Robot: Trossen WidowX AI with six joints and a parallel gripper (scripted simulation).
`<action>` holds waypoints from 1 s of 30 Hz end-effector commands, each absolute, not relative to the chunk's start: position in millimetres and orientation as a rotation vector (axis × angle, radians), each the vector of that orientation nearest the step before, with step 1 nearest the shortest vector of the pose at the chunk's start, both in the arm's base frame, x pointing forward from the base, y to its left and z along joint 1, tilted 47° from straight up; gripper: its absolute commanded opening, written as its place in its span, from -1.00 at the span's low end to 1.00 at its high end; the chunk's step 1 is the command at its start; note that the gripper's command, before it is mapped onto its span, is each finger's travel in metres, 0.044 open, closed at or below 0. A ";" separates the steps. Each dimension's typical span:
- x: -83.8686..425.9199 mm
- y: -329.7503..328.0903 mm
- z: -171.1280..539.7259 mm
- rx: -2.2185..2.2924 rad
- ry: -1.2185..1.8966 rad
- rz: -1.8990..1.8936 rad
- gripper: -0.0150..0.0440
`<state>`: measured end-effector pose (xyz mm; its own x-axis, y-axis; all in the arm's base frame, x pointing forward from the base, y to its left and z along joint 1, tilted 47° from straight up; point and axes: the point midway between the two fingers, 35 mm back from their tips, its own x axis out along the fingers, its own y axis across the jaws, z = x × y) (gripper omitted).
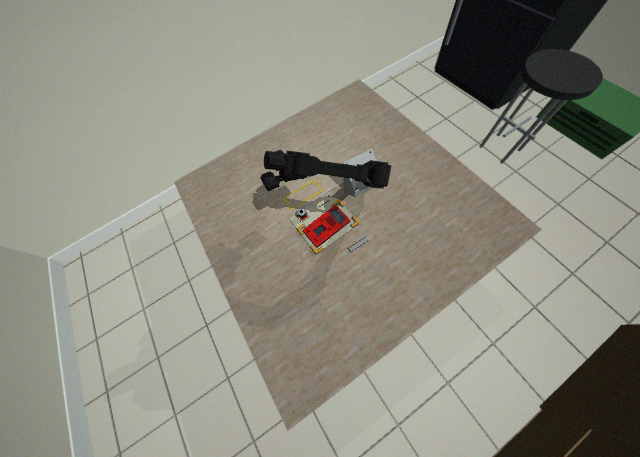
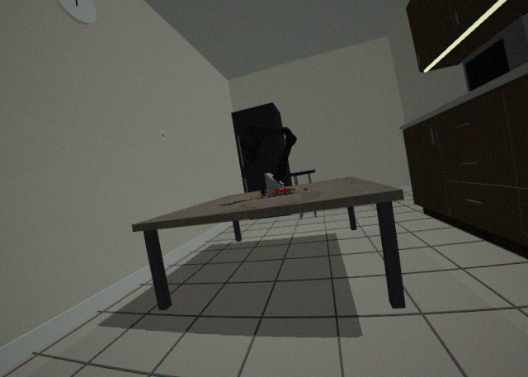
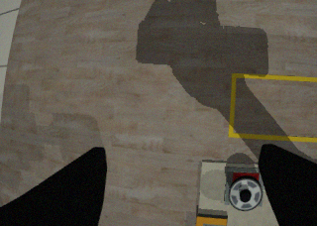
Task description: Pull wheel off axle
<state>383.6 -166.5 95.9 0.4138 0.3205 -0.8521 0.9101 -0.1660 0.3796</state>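
The wheel [image 1: 301, 214] [image 3: 236, 196] is a small grey ring with dark openings. It sits around the dark upright axle [image 3: 245, 195], above a red block at one corner of a pale board. The marked area [image 1: 314, 180] [image 3: 233, 107] is a yellow outline on the table beside the board; the arm's shadow crosses it. My gripper [image 3: 185, 158] is open and empty, high above the table and pointing down. In the wrist view the wheel shows low on the right, just left of the right fingertip, well below it. In the top view the fingertips cannot be made out.
The pale board [image 3: 213, 169] has orange corner brackets and bears a red panel [image 1: 328, 230] with grey windows. A thin grey bar [image 1: 358, 244] lies beyond it. A light grey bracket [image 1: 364, 156] stands by the arm's base. The table [image 1: 403, 287] [image 2: 200, 211] stands near a wall.
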 end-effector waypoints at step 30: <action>370.5 -32.0 33.4 1.745 1.744 -0.621 0.53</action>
<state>367.6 -36.9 37.4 0.0325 0.7182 -0.6951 0.9962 0.0333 0.0810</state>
